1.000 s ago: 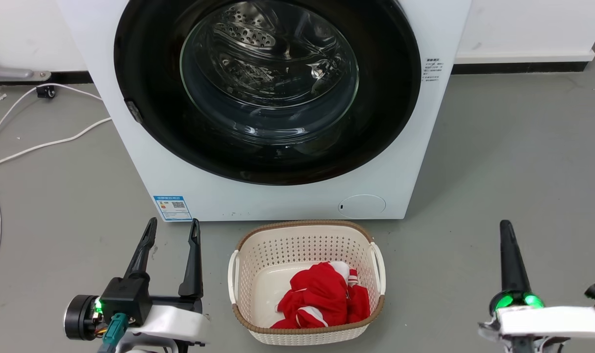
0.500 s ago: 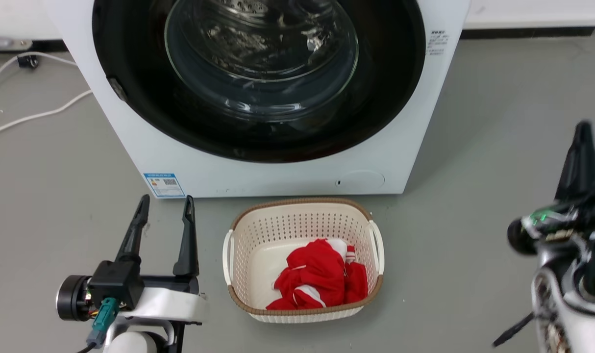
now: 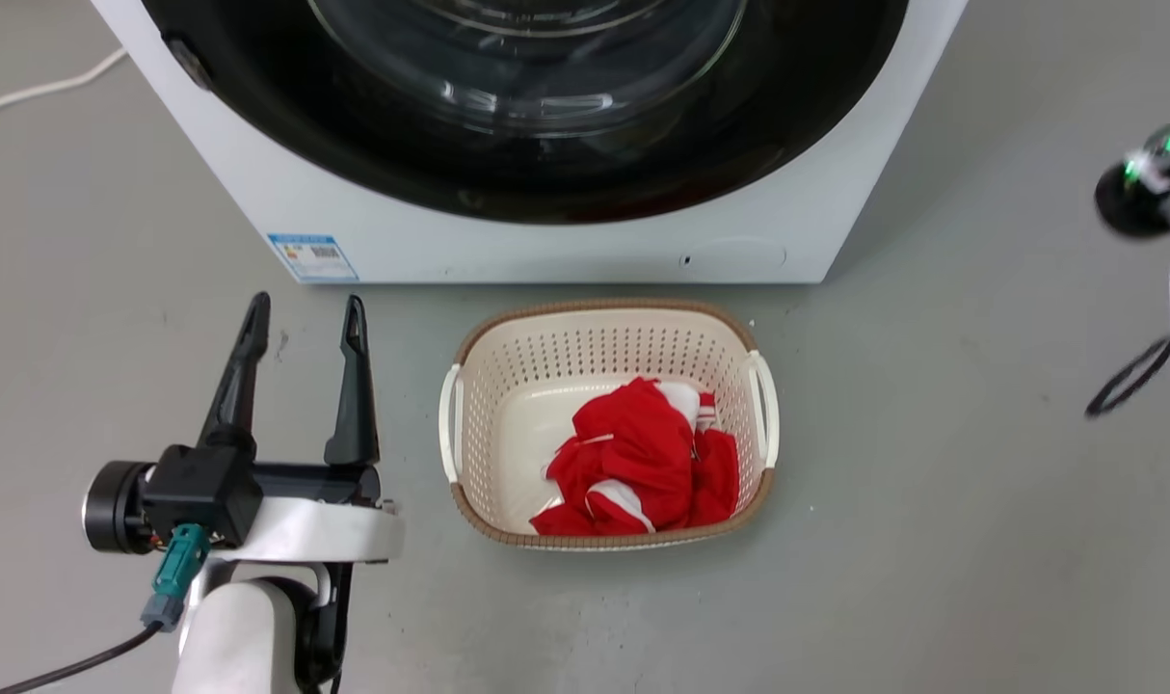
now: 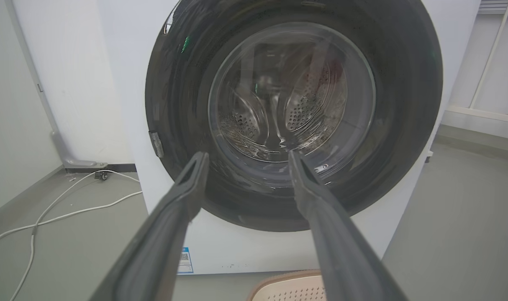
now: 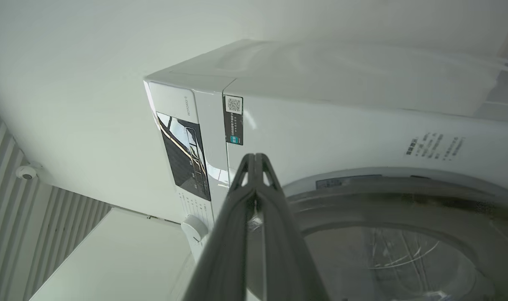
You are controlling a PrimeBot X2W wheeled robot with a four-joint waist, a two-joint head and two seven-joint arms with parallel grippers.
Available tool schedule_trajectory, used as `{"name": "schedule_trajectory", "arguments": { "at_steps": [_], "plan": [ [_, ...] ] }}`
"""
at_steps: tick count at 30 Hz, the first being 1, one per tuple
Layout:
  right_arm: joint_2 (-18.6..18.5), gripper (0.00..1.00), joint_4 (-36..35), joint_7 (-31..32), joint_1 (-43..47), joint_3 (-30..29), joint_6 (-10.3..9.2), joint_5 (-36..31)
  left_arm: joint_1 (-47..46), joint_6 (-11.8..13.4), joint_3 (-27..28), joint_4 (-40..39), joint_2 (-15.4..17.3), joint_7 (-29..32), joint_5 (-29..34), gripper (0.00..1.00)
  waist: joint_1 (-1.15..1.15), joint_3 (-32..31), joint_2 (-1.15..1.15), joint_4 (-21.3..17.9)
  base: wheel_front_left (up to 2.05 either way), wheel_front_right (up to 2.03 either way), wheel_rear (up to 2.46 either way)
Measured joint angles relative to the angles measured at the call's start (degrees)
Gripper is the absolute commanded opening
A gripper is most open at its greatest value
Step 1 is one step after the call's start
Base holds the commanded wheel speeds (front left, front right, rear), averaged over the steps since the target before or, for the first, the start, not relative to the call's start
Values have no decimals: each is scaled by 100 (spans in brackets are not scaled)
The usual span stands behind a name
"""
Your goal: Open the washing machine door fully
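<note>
Now the right hand (image 5: 256, 156), fingers together and empty, has risen toward the washing machine door (image 4: 293, 96), closed yet on the white machine (image 3: 546, 253), while the left hand (image 3: 305, 313) rests open, empty.

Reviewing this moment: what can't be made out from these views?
- Washing machine door: the head view's top edge cuts off its upper half.
- Right claw: shut in its wrist view. The head view shows its wrist motion-blurred at the right edge, so its gap to the door is unclear.
- Blue label: print too small to read.
- Red cloth in the basket: bunched up, garment type unclear.
</note>
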Motion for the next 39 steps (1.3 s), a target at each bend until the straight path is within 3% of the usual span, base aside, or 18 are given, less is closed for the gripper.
{"name": "schedule_trajectory", "arguments": {
  "at_steps": [9,18,29,39],
  "plan": [
    [-495,0,1472,1087,-1861,1135,0,-238,-332,-30,24,-143,1,0,20,100,0,581,0,136,0,0,0],
    [-493,0,2598,1915,-3108,2081,0,-636,-555,-48,16,-215,0,0,19,100,0,969,0,237,0,0,0],
    [-247,0,3634,2062,-3969,2565,0,-1040,-694,-42,-7,-238,1,0,7,100,0,1263,0,264,0,0,0],
    [-204,0,3724,2775,-3995,2655,0,-917,-737,-42,-142,-146,1,0,-51,100,0,1141,0,260,0,0,0]
  ]
}}
